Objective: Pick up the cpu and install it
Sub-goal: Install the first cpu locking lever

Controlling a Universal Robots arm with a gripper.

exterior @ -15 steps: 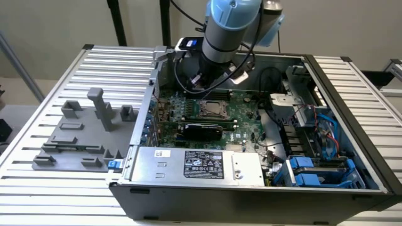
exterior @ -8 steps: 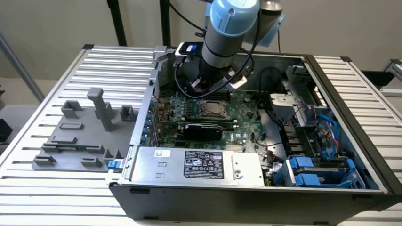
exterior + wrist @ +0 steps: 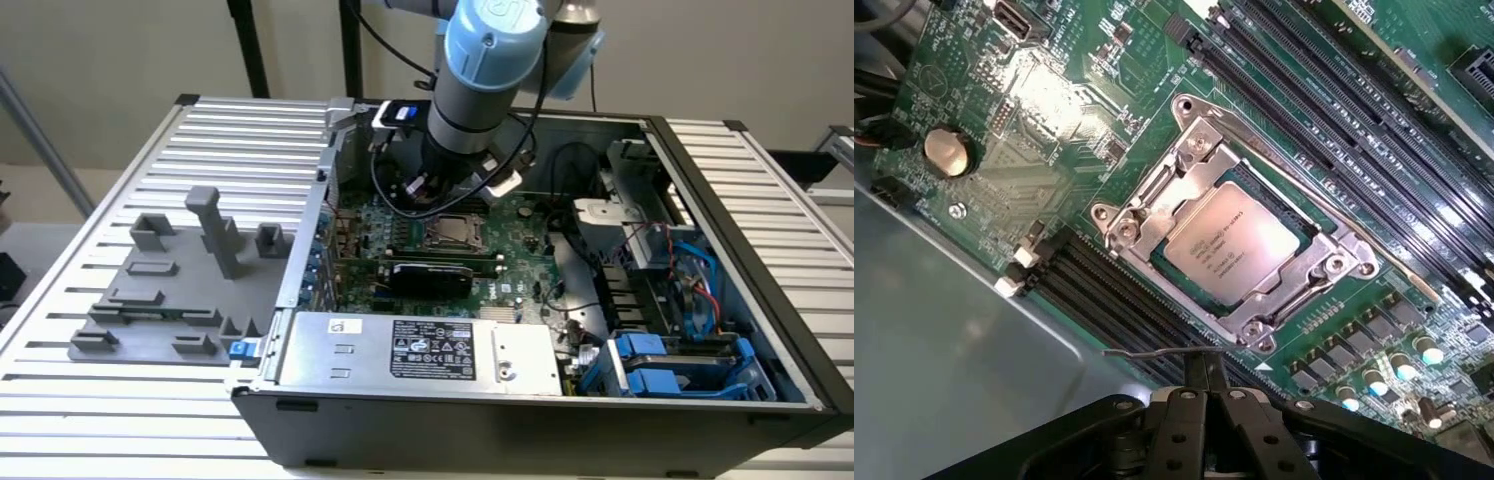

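The cpu [image 3: 1231,243] lies flat inside the socket on the green motherboard [image 3: 1054,100], its pale silver top facing up with the metal socket frame [image 3: 1184,190] around it. In the exterior view the cpu [image 3: 458,233] sits mid-board inside the open computer case [image 3: 747,260]. My gripper [image 3: 1206,370] is shut with nothing between its fingers, which are pressed together above the board, beside the socket and clear of the chip. The arm reaches down into the case with the gripper [image 3: 441,200] just above the socket.
Black memory slots [image 3: 1334,130] run beside the socket, and a coin battery [image 3: 947,150] sits on the board. A power supply [image 3: 420,350] and blue drive cages [image 3: 681,365] fill the case's near side. A grey fixture [image 3: 174,290] stands at the exterior view's left.
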